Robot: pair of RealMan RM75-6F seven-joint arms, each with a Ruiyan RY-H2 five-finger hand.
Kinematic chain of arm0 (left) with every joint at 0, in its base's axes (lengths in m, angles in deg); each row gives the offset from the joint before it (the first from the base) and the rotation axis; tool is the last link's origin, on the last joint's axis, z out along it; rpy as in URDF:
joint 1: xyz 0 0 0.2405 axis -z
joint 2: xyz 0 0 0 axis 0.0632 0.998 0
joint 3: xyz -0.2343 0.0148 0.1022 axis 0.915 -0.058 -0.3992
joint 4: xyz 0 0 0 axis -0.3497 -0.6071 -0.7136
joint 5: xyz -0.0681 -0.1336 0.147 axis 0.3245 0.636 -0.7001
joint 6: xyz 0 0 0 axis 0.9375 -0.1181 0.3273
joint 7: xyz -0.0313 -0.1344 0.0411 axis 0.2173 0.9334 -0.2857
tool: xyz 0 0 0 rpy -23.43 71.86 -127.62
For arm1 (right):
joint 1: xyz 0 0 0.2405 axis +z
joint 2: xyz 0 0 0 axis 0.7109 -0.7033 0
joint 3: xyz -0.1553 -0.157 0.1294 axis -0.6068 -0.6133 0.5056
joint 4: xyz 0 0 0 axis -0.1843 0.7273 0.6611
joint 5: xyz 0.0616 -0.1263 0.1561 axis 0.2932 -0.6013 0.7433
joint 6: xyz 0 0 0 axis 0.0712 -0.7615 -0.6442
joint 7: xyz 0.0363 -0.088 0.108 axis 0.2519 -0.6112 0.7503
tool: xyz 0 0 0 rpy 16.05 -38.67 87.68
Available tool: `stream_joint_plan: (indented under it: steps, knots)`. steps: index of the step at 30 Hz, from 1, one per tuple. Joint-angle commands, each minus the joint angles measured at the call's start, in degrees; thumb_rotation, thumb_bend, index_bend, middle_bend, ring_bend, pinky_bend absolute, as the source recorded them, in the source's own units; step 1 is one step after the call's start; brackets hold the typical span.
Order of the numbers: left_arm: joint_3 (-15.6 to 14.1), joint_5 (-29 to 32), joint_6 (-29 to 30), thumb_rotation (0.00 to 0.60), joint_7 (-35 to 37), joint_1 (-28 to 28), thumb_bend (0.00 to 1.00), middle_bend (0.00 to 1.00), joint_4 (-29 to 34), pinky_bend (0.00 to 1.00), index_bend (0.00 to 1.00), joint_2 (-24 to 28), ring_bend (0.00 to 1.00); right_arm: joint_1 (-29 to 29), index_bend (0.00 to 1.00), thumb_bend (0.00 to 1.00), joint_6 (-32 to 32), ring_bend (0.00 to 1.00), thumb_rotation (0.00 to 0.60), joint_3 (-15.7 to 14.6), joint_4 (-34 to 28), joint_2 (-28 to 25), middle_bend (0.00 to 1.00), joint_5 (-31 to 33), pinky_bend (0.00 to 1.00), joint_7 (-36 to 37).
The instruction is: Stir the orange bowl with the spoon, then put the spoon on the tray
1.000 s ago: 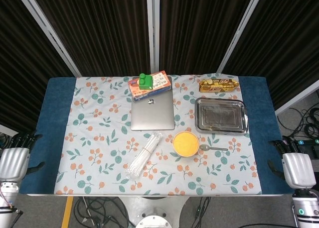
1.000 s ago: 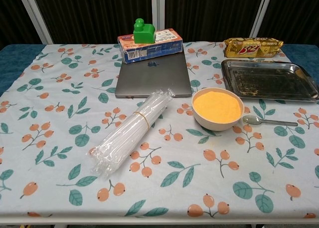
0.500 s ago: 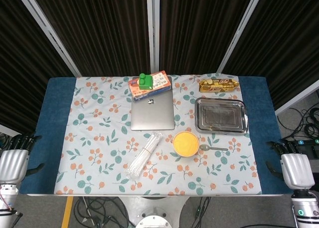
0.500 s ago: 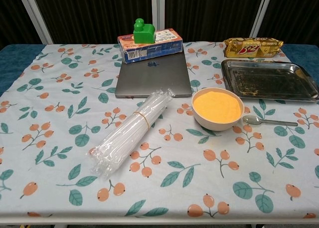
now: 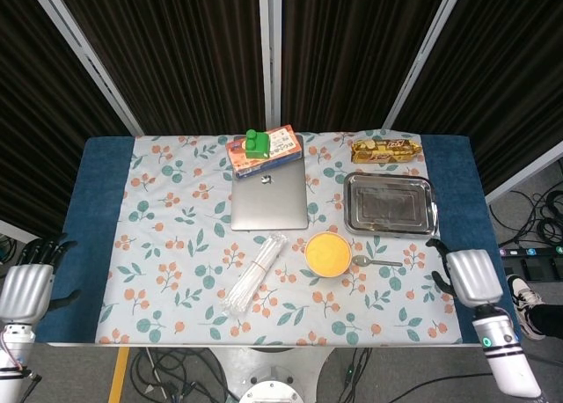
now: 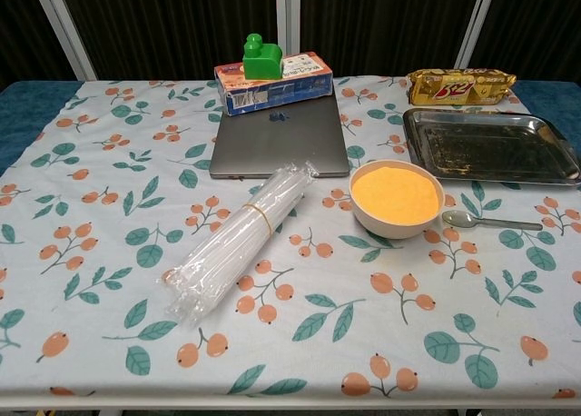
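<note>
An orange bowl [image 5: 328, 253] [image 6: 397, 198] full of orange powder stands on the floral cloth. Just to its right lies a metal spoon [image 5: 376, 262] [image 6: 488, 221], bowl end toward the orange bowl, handle pointing right. Behind the spoon sits the empty steel tray [image 5: 390, 204] [image 6: 490, 144]. My right hand [image 5: 471, 275] hovers over the table's right edge, right of the spoon, holding nothing, fingers apart. Beside the table's left edge, off the near corner, is my left hand [image 5: 26, 284], empty too. Neither hand shows in the chest view.
A closed grey laptop [image 5: 269, 194] lies behind the bowl, with a boxed pack and a green block [image 5: 257, 142] at its far end. A clear bag of straws [image 5: 256, 275] lies left of the bowl. A golden snack pack [image 5: 385, 149] sits behind the tray.
My right hand has moved left and forward from beside the table to over its right edge, nearer the spoon. The left hand and all the objects stay where they were.
</note>
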Motion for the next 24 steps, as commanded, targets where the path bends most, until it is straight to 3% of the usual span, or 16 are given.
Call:
stream_joint_plan:
  steps: [1, 13, 24]
  knots:
    - [-0.06, 0.17, -0.23, 0.6, 0.24, 0.01, 0.0, 0.22, -0.12, 0.14, 0.26, -0.07, 0.15, 4.99, 0.38, 0.21, 6.95, 0.96, 0.6, 1.51, 2.73, 4.43, 0.93, 4.73, 1.0, -3.76]
    - [-0.09, 0.45, -1.19, 0.6, 0.97, 0.38, 0.0, 0.22, -0.64, 0.14, 0.26, -0.34, 0.15, 12.65, 0.45, 0.23, 18.57, 0.99, 0.6, 2.42, 13.99, 14.84, 0.96, 15.38, 1.0, -6.86]
    - [-0.11, 0.7, -1.63, 0.6, 1.35, 0.51, 0.0, 0.22, -0.99, 0.14, 0.26, -0.56, 0.15, 14.24, 0.52, 0.25, 19.89, 0.99, 0.6, 1.57, 18.85, 18.28, 0.96, 16.61, 1.0, -4.18]
